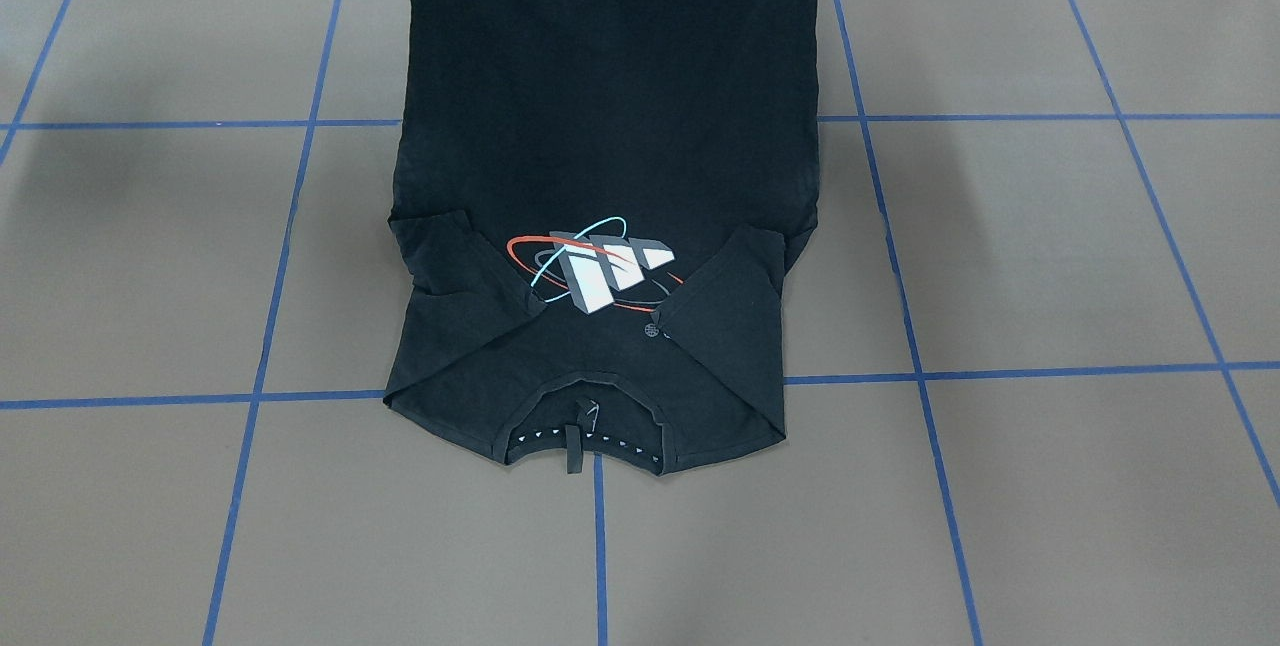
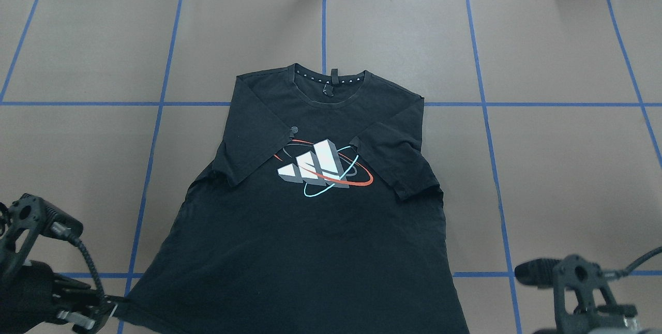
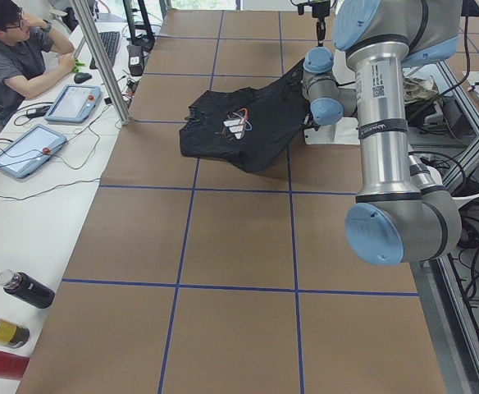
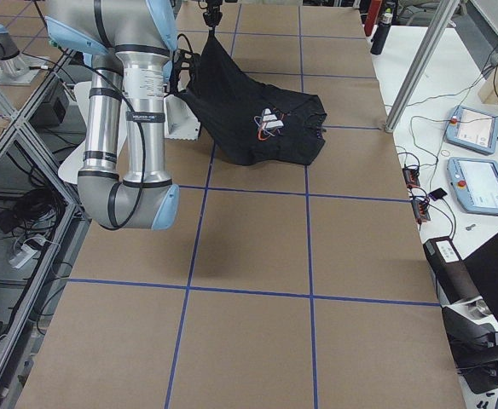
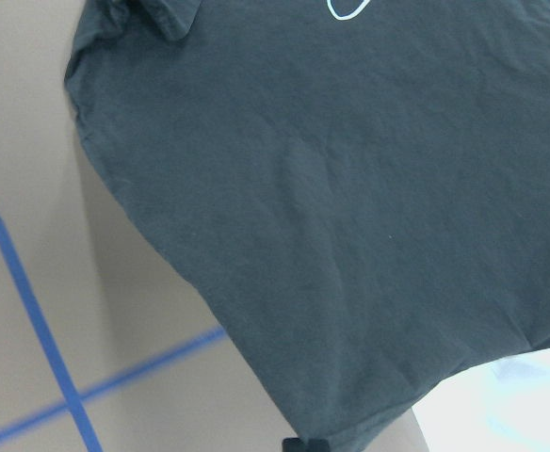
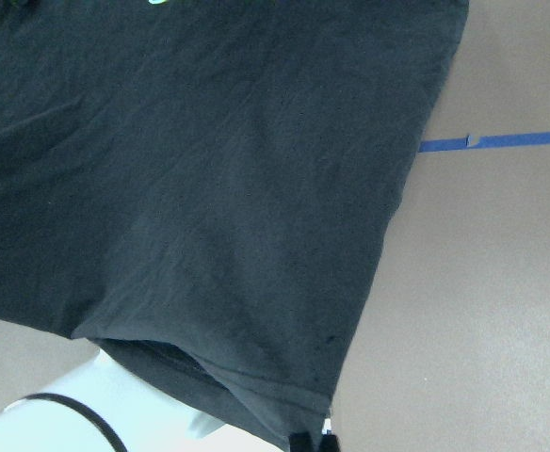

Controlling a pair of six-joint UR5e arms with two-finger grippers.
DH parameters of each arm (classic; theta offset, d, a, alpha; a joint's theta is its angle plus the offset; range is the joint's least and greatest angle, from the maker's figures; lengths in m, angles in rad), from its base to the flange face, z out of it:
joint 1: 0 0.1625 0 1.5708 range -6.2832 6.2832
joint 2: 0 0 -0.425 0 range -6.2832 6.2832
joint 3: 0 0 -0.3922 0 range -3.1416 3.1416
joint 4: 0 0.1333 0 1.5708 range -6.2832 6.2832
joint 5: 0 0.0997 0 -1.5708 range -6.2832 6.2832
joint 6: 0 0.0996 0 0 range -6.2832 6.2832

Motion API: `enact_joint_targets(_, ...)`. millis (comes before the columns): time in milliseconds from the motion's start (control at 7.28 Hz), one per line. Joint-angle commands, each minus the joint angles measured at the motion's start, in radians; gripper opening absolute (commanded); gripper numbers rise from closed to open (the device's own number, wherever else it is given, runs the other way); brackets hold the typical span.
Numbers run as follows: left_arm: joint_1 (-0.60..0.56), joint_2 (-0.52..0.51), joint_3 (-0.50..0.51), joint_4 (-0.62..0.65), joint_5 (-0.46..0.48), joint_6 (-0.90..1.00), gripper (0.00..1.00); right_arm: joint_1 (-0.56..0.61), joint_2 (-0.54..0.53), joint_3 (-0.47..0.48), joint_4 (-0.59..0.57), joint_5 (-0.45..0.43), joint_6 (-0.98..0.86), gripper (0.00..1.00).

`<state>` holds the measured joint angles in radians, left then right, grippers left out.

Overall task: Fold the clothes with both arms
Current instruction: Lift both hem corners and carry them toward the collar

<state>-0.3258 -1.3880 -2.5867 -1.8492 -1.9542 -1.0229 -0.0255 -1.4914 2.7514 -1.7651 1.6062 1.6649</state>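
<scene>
The black T-shirt (image 2: 310, 251) lies face up on the brown table, collar (image 2: 331, 83) at the far side and both sleeves folded in over the ringed block print (image 2: 320, 168). Its bottom hem is raised off the table toward the robot (image 1: 600, 46). My left gripper (image 2: 111, 312) is shut on the hem's left corner; its fingertip also shows in the left wrist view (image 5: 305, 443). My right gripper (image 6: 313, 441) is shut on the other hem corner. In the overhead view both wrists show, the right one's fingers below the edge.
The white mounting block (image 4: 181, 123) stands under the lifted hem. Blue tape lines (image 2: 155, 142) grid the table. A person (image 3: 18, 49) sits at a side desk with tablets (image 3: 74, 103); a metal post (image 3: 104, 61) and bottles (image 3: 26, 289) stand along that edge.
</scene>
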Motion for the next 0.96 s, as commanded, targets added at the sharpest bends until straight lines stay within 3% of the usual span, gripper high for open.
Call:
enact_joint_targets(0,-0.022,-0.183,0.135,0.001,0.137,-0.011,0.0,0.183,0.055,-0.048,-0.017,-0.008,-0.001,0.0)
enact_joint_targets(275,-0.174,-0.346,0.323,-0.001,0.176,-0.009,0.0,0.348,0.129,-0.137,-0.017,-0.006,-0.001,0.0)
enact_joint_targets(550,-0.327,-0.373,0.356,-0.001,0.169,0.036,0.0,0.449,0.168,-0.275,-0.016,-0.029,-0.005,0.0)
enact_joint_targets(824,-0.404,-0.434,0.358,0.002,0.167,0.04,0.0,0.486,0.174,-0.292,-0.014,-0.063,-0.01,0.0)
